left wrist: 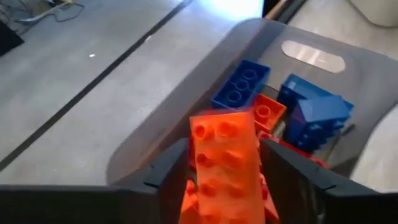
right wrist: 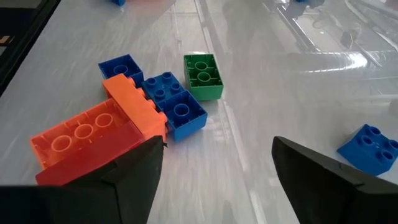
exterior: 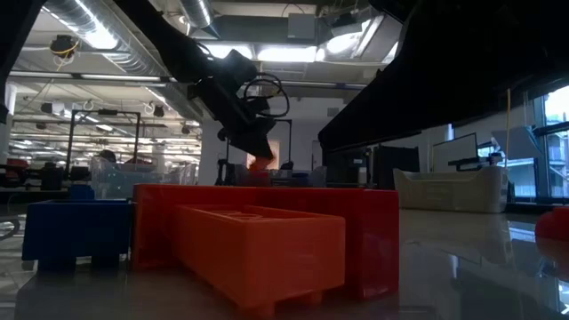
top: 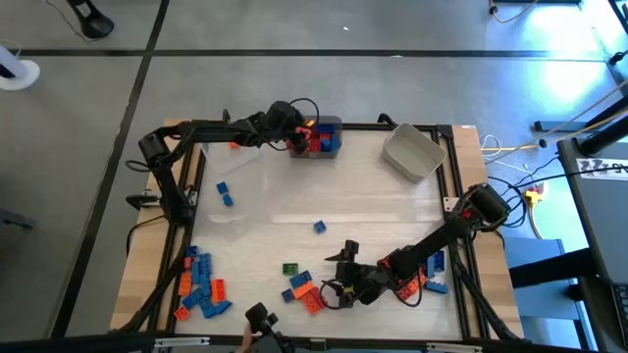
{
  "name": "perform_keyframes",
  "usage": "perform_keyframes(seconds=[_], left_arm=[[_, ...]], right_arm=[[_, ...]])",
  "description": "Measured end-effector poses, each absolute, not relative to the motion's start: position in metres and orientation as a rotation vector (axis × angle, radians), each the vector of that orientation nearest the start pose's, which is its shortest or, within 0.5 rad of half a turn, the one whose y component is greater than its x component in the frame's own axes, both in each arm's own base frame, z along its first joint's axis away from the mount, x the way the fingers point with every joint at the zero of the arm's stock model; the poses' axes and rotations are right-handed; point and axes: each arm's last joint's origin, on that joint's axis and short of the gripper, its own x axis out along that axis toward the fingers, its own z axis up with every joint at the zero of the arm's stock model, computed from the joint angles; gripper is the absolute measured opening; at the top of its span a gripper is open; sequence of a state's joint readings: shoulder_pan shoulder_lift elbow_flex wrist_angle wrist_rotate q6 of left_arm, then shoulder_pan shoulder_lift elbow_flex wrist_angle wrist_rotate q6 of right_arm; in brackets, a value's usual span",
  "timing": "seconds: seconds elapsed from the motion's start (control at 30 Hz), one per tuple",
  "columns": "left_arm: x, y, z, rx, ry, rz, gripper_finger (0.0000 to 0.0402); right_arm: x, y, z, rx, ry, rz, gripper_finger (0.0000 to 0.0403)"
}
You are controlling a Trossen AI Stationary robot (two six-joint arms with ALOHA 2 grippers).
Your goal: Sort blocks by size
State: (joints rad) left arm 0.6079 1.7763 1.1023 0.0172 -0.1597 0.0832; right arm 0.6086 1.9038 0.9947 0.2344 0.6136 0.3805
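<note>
My left gripper (top: 300, 134) hangs over the grey bin (top: 334, 126) at the back middle of the table, letting go of a long orange block (left wrist: 225, 163) that sits between its fingers (left wrist: 171, 169). Red and blue blocks (left wrist: 241, 87) lie in that bin. In the low view the same gripper (exterior: 252, 142) shows an orange tip below it. My right gripper (top: 343, 277) is low over the front middle, open, with nothing between its fingers (right wrist: 323, 180). Just ahead of it lie an orange block (right wrist: 87, 134), blue blocks (right wrist: 171, 102) and a green block (right wrist: 203, 75).
A pale empty bin (top: 412, 153) stands at the back right. A pile of blue and orange blocks (top: 201, 289) lies at the front left, more blocks (top: 432, 277) under the right arm. Single blue blocks (top: 320, 226) (top: 224, 191) lie mid-table.
</note>
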Motion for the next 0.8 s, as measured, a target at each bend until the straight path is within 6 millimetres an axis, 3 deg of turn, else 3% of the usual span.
perform_keyframes(seconds=[0.2,0.33,0.53,0.67,0.8], left_arm=[[0.305,0.216,0.204,-0.096,0.692,0.72,0.0226],[0.302,0.192,0.228,-0.054,0.719,0.655,0.0228],[0.29,0.115,0.255,-0.007,0.897,0.431,0.0228],[0.279,0.059,0.259,-0.085,1.039,0.273,0.0228],[0.27,0.016,0.257,-0.131,1.146,0.222,0.0228]], right_arm=[[0.318,0.201,0.139,-0.016,0.539,-0.108,0.0298],[0.318,0.201,0.139,-0.017,0.539,-0.109,0.0298],[0.318,0.201,0.139,-0.016,0.538,-0.108,0.0298],[0.318,0.201,0.14,-0.012,0.538,-0.109,0.0298],[0.318,0.201,0.14,-0.008,0.536,-0.108,0.0298]])
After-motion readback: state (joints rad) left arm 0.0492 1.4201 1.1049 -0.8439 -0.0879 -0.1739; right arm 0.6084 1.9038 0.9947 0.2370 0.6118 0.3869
